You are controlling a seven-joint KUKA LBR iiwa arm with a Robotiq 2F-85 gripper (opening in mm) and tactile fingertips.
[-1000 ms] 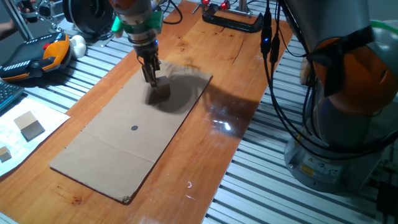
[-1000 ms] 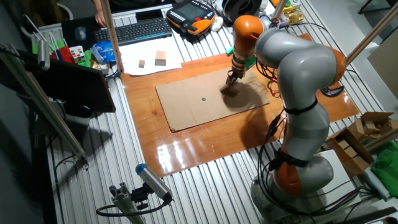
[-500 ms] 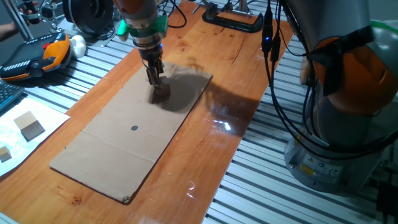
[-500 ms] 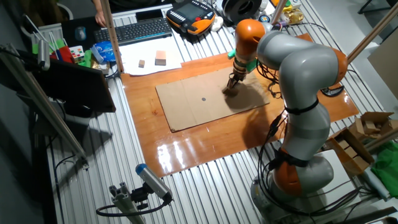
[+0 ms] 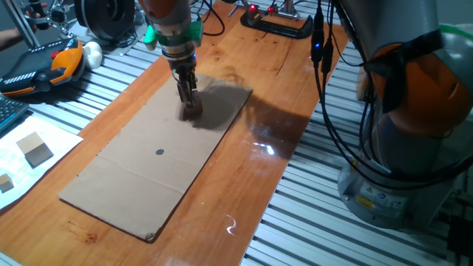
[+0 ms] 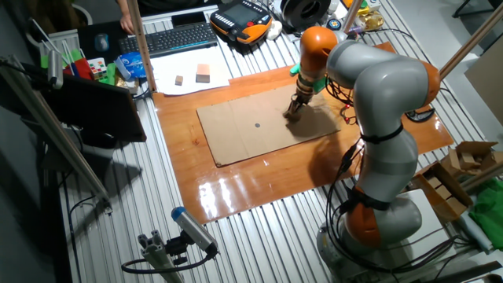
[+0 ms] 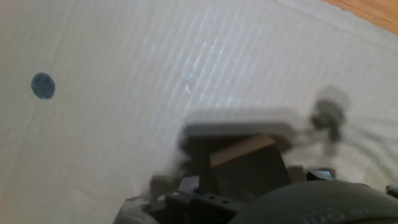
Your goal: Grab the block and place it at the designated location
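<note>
The block (image 5: pixel 194 111) is a small wooden cube on the brown cardboard sheet (image 5: pixel 133 177), near its far right end. My gripper (image 5: pixel 189 103) points down right over it, fingertips close to the sheet. In the hand view the block (image 7: pixel 242 151) sits between the fingers, blurred, with its tan face showing. The jaws look spread around it, not clamped. The designated location (image 5: pixel 160 152) is a dark round dot near the sheet's middle, left of the gripper. The dot also shows in the other fixed view (image 6: pixel 257 124) and the hand view (image 7: pixel 43 86). My gripper (image 6: pixel 291 112) is right of it there.
A bigger tan cube (image 5: pixel 35 149) and a small cube (image 5: pixel 6 182) lie on white paper at the left. An orange-black teach pendant (image 5: pixel 41 66) and a black clamp (image 5: pixel 275 26) lie at the back. The robot base (image 5: pixel 406 148) stands at the right.
My gripper has shifted a little to the right and down, onto the block. The block has stayed in place on the sheet.
</note>
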